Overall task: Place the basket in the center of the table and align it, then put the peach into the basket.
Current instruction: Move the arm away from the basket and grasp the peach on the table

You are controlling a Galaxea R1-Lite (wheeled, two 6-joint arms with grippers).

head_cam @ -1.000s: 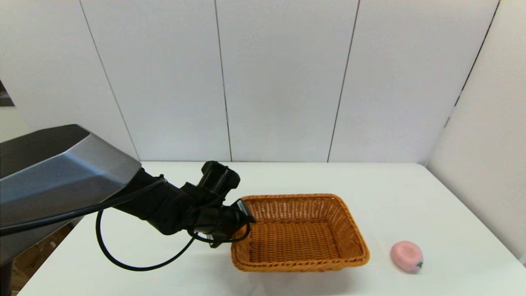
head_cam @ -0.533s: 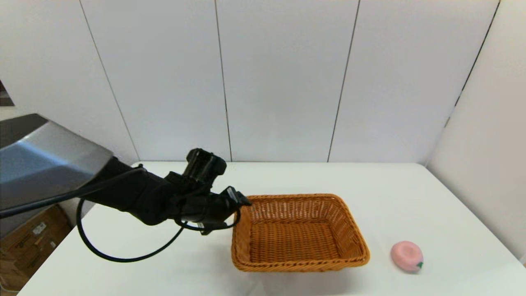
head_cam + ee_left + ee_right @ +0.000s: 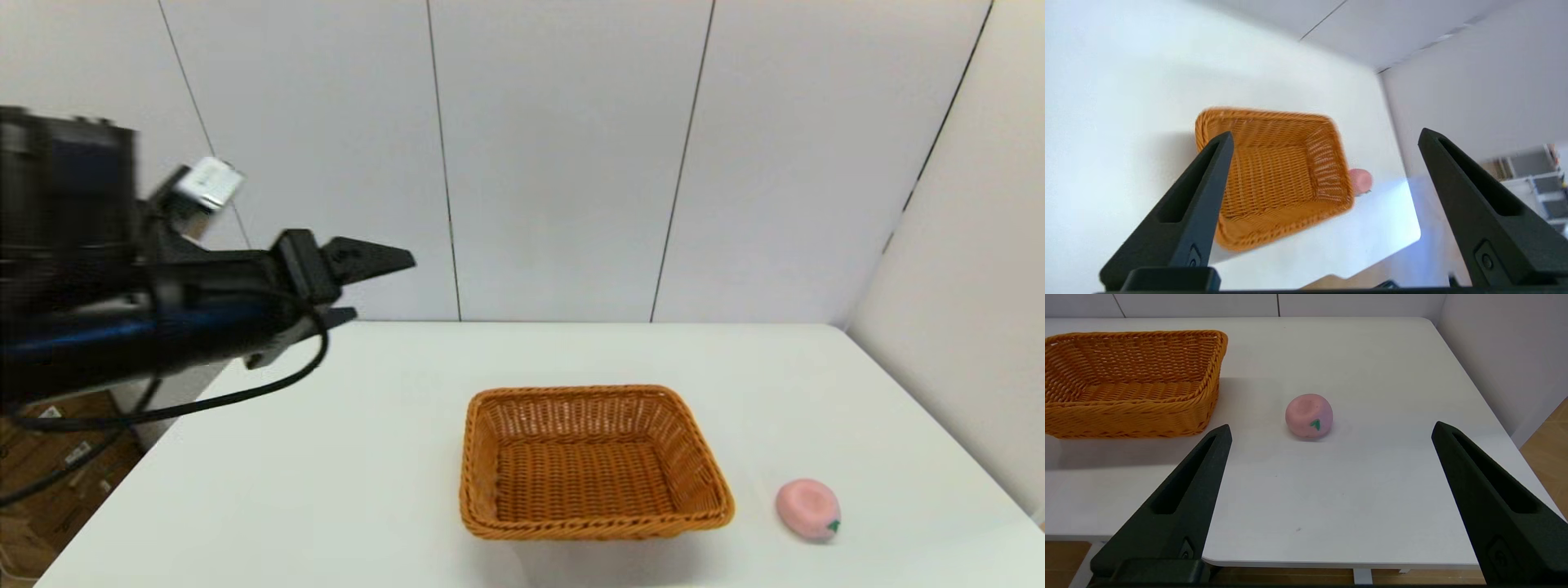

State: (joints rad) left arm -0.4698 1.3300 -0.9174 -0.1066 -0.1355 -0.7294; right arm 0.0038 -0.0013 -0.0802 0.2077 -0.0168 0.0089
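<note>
Since the earlier frames, the left pincer [image 3: 367,286] has been lifted off the left rim of the basket [image 3: 594,464] and withdrawn up and to the left; it is now held high above the table [image 3: 326,457], well apart from the basket. Its fingers [image 3: 1196,196] are spread wide and nothing is gripped. The basket is unchanged in position: it is seated flat near the table centre, empty, with its long sides roughly parallel to the near table edge. The peach [image 3: 808,509] is located on the table at 3 o'clock from the basket, near it but not touching, with its green leaf turned toward the near edge. The right pincer [image 3: 1331,433] is held well above the near table edge, fingers spread wide, empty, with the peach framed between the fingers and farther off.
</note>
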